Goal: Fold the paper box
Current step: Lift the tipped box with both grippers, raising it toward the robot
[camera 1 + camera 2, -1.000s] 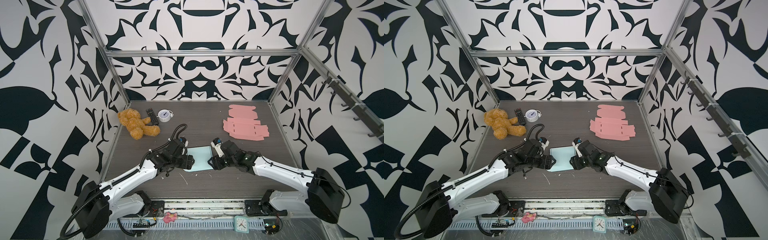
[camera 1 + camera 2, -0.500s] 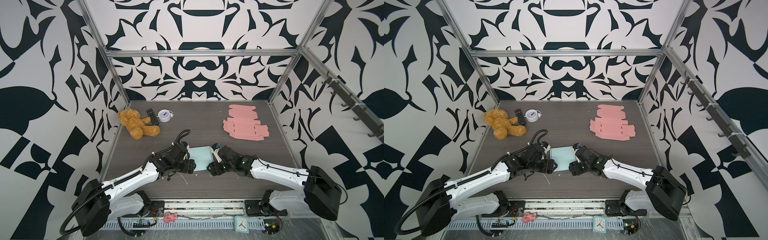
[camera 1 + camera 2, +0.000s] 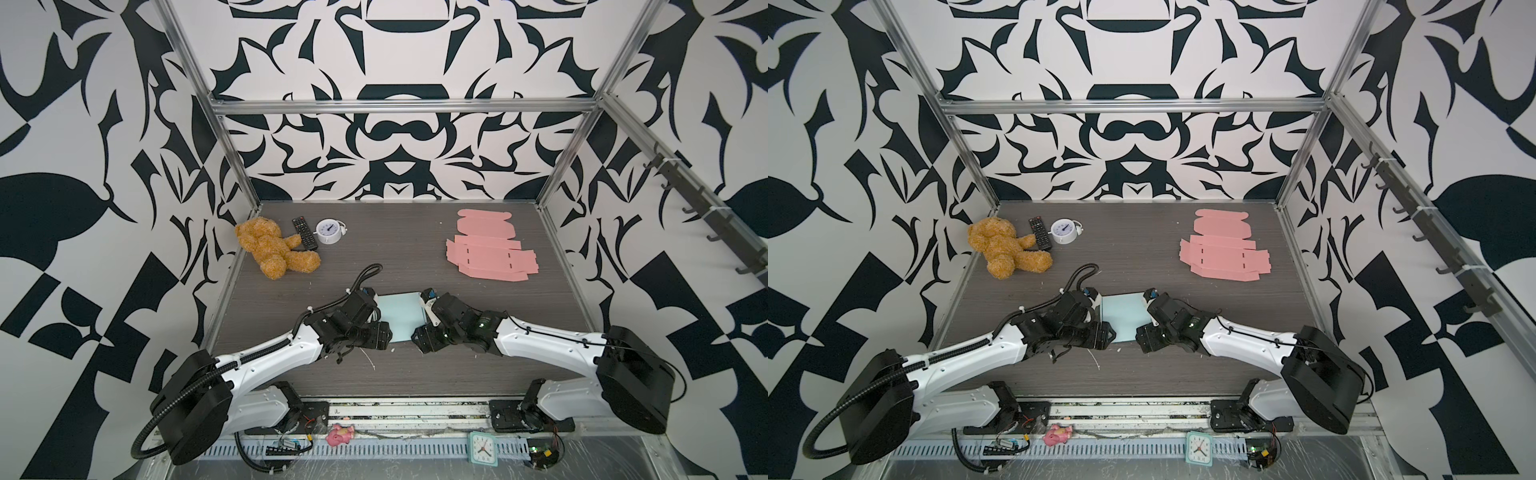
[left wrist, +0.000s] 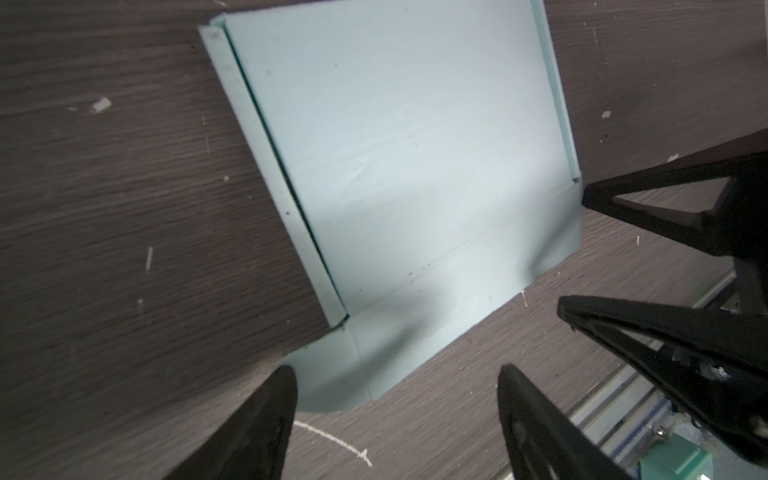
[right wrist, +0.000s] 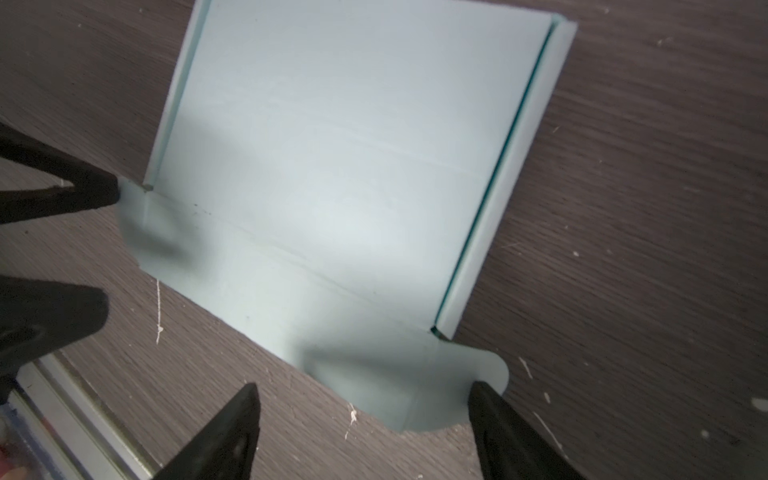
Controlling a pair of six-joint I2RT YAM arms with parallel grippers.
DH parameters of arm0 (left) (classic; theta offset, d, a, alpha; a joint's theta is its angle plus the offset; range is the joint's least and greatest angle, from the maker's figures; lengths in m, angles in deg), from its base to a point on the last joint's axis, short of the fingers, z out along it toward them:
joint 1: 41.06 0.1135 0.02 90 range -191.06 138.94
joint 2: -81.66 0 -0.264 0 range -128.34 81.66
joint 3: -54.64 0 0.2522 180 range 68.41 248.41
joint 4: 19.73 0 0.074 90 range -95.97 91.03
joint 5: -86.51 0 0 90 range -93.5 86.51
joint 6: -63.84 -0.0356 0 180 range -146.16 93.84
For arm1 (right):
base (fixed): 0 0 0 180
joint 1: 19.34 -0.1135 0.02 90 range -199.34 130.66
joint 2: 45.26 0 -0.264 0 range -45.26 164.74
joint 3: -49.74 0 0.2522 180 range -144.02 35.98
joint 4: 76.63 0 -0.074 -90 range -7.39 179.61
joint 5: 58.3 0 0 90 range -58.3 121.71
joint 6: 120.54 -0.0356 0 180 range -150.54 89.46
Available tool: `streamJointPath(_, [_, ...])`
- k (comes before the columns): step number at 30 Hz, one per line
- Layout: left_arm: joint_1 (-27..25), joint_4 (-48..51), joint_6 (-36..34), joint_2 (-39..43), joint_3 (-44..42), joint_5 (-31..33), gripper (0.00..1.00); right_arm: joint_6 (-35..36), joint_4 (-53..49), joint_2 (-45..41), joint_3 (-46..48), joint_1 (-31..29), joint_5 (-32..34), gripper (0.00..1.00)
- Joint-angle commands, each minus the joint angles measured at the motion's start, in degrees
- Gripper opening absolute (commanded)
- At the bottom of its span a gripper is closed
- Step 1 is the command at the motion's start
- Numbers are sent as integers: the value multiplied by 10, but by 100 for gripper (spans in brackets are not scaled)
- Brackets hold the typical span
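On the desk (image 3: 415, 257), paper box (image 3: 401, 316) is lying near the front edge's middle, sides apparently folded in. Flanking it, left gripper (image 4: 395, 374) and right gripper (image 5: 363, 386) are hovering, jaws spread, gripping nothing. Its front flap (image 4: 436, 299) is lying flat, probably awaiting tucking.

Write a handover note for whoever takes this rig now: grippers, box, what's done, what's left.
Left gripper: open, at a corner tab of the near flap, holding nothing.
Right gripper: open, at the opposite tab, holding nothing.
Light blue box: on the table between them; pink blanks back right.
Done: both side edges folded.
To do: near flap lies flat; probably raise it, tuck tabs.
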Motion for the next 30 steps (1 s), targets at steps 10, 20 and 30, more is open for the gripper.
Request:
streamJointPath(10, [-2, -41, 21, -13, -31, -19, 79, -11, 32, 17, 1, -10, -4, 85])
streamJointPath(20, [-16, -72, 31, -30, -32, -32, 79, -20, 47, 29, -5, -17, -19, 85])
streamJointPath(30, [-32, -81, 41, -38, -30, -27, 78, -28, 59, 30, -7, -24, -23, 85])
